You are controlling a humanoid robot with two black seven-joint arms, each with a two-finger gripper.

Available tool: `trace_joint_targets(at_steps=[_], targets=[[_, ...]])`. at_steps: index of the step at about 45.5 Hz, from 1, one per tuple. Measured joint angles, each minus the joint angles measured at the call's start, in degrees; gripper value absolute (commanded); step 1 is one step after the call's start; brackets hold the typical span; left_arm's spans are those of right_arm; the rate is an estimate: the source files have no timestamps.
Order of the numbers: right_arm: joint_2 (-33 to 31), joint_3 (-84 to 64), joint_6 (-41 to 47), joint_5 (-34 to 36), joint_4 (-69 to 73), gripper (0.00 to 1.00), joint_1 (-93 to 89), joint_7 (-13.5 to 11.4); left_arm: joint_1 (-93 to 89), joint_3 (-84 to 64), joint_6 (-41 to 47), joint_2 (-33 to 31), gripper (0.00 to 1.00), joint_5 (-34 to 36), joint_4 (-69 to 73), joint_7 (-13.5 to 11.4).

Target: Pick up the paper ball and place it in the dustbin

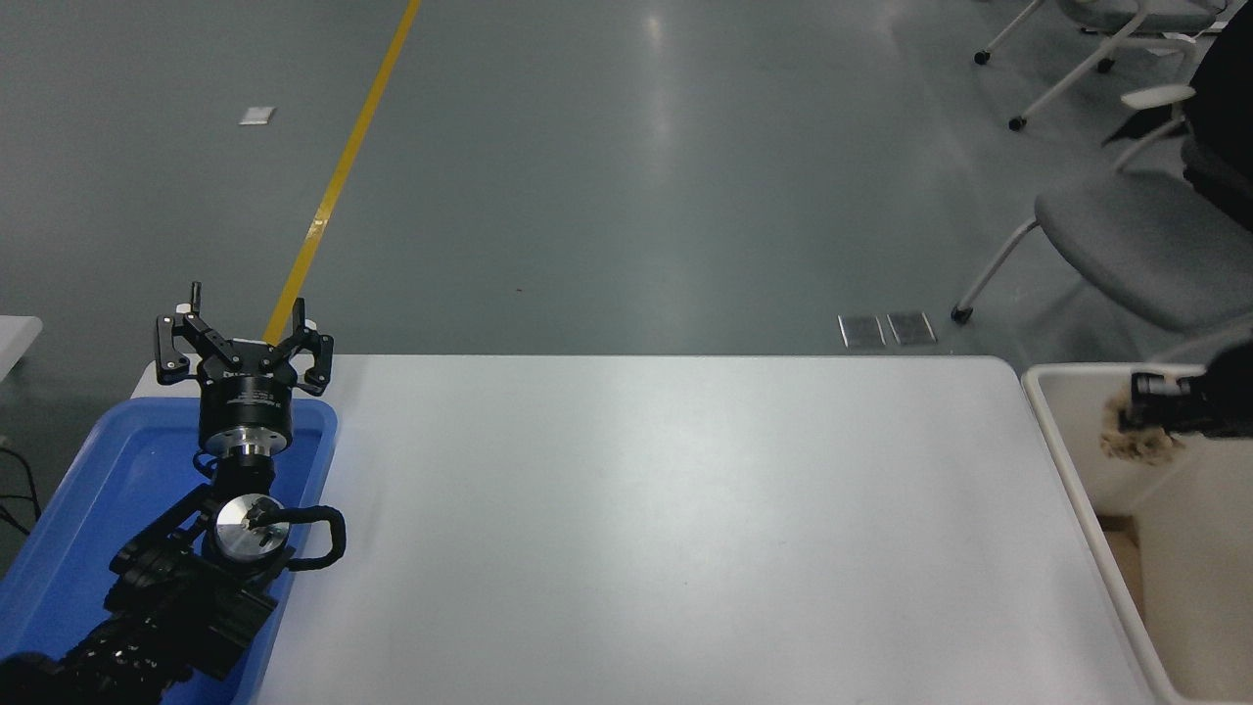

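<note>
The tan paper ball (1134, 437) is held in my right gripper (1143, 411), which comes in from the right edge and is shut on it. The ball hangs over the open cream-beige dustbin (1075, 488) at the table's right end, inside its rim line. My left gripper (245, 338) is open and parked over the blue tray at the lower left.
A shallow blue tray (108, 480) lies under the left arm at the table's left end. The white table (666, 529) spans the middle. Grey office chairs (1126, 235) stand on the floor beyond the table at the upper right.
</note>
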Motion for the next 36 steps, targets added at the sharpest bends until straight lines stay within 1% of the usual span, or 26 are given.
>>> trace_joint_targets(at_steps=[5, 12, 15, 16, 17, 21, 25, 26, 28, 29, 32, 33, 34, 36], targets=[[0.95, 5.28, -0.30, 1.28, -10.38, 0.02, -10.76, -0.03, 0.00, 0.00, 0.00, 0.01, 0.99, 0.01, 0.01, 0.00], [4.14, 10.16, -0.70, 5.53, -22.98, 0.03, -22.54, -0.13, 0.00, 0.00, 0.00, 0.00, 0.99, 0.02, 0.01, 0.00], [5.46, 11.65, -0.96, 8.09, -27.13, 0.04, -26.42, -0.31, 0.00, 0.00, 0.00, 0.00, 0.99, 0.02, 0.01, 0.00], [5.74, 11.94, -1.08, 8.73, -27.97, 0.06, -27.27, -0.42, 0.00, 0.00, 0.00, 0.00, 0.99, 0.02, 0.01, 0.00], [5.94, 12.12, -1.14, 9.13, -28.51, 0.11, -27.84, -0.52, 0.00, 0.00, 0.00, 0.01, 0.99, 0.02, 0.01, 0.00], [7.08, 13.10, -1.99, 11.44, -31.16, 0.35, -30.96, -1.20, 0.00, 0.00, 0.00, 0.01, 0.99, 0.01, 0.01, 0.00], [8.12, 13.81, -3.86, 13.19, -33.09, 0.52, -33.47, -2.31, 0.00, 0.00, 0.00, 0.01, 0.99, 0.02, 0.01, 0.00], [8.31, 13.91, -4.21, 13.43, -33.33, 0.60, -33.88, -2.55, 0.00, 0.00, 0.00, 0.01, 0.99, 0.02, 0.01, 0.00], [8.64, 14.13, -4.98, 13.93, -33.86, 0.78, -34.66, -3.15, 0.00, 0.00, 0.00, 0.01, 0.99, 0.01, 0.01, 0.00], [8.82, 14.25, -5.49, 14.24, -34.21, 0.85, -35.11, -3.57, 0.00, 0.00, 0.00, 0.01, 0.99, 0.02, 0.01, 0.00], [9.20, 14.47, -6.36, 14.84, -34.71, 0.92, -35.96, -4.37, 0.00, 0.00, 0.00, 0.01, 0.99, 0.01, 0.01, 0.00], [9.29, 14.53, -6.56, 14.98, -34.84, 0.98, -36.16, -4.55, 0.00, 0.00, 0.00, 0.00, 0.99, 0.01, 0.01, 0.00], [9.37, 14.58, -6.75, 15.11, -34.96, 1.00, -36.34, -4.72, 0.00, 0.00, 0.00, 0.01, 0.99, 0.01, 0.01, 0.00], [9.56, 14.70, -7.16, 15.42, -35.17, 1.00, -36.70, -5.07, 0.00, 0.00, 0.00, 0.01, 0.99, 0.01, 0.01, 0.00]])
